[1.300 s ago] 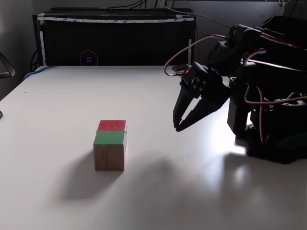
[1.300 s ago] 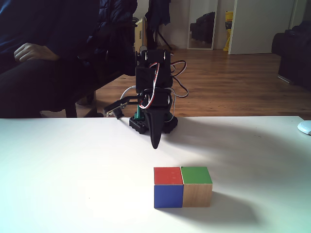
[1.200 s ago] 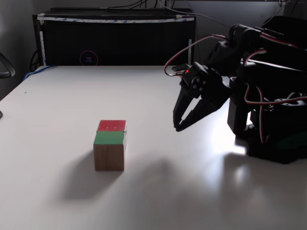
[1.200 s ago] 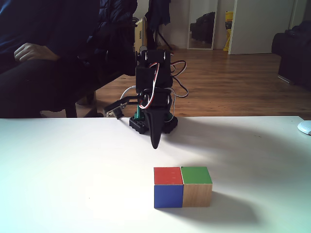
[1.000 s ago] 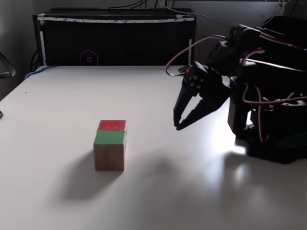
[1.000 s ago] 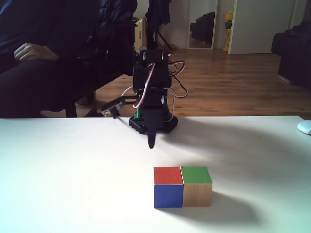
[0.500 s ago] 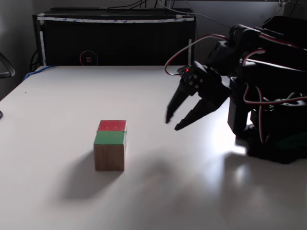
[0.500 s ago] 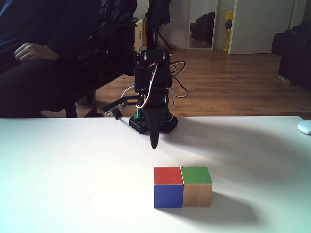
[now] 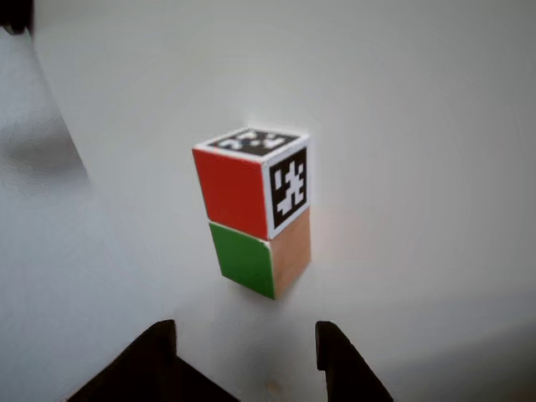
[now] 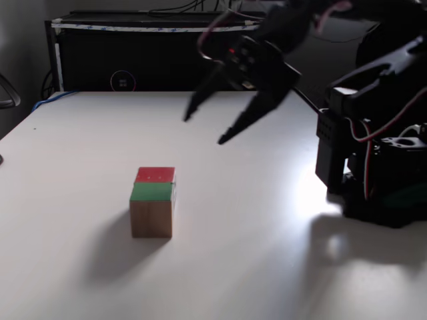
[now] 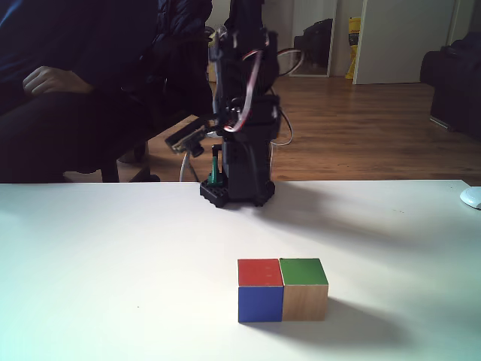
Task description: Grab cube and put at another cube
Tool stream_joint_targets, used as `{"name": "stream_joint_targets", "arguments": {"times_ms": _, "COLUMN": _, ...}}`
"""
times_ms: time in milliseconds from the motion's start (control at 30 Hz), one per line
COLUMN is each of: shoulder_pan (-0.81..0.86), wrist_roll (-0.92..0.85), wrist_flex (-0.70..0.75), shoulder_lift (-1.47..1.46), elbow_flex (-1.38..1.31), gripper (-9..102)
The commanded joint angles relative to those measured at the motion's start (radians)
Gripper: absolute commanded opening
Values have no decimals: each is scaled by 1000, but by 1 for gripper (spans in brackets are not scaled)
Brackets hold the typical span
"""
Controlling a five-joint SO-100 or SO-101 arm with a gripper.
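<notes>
Fixed view shows the gripper wide open, empty, high over the table — green cube already touching the red cube; next, probably move in to grasp a cube.

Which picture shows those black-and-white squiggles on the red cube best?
The other view: the red cube shows two patterned faces there. In both fixed views it shows none: a red top in one, red top and blue front in the other.

Two cubes are sitting on one white table, one green-and-wood cube and one red cube with black-and-white markers, with one black robot arm standing at the right of a fixed view.
</notes>
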Motion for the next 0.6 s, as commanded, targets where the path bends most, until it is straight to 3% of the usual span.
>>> {"name": "stream_joint_targets", "arguments": {"times_ms": 0, "shoulder_pan": -3, "wrist_roll": 35, "wrist_flex": -17, "shoulder_lift": -118, "elbow_flex": -132, "gripper": 34}}
{"name": "stream_joint_targets", "arguments": {"times_ms": 133, "shoulder_pan": -23, "wrist_roll": 78, "wrist_flex": -12, "shoulder_lift": -259, "elbow_flex": -224, "gripper": 41}}
{"name": "stream_joint_targets", "arguments": {"times_ms": 567, "shoulder_pan": -175, "wrist_roll": 282, "wrist_flex": 97, "shoulder_lift": -787, "elbow_flex": -623, "gripper": 41}}
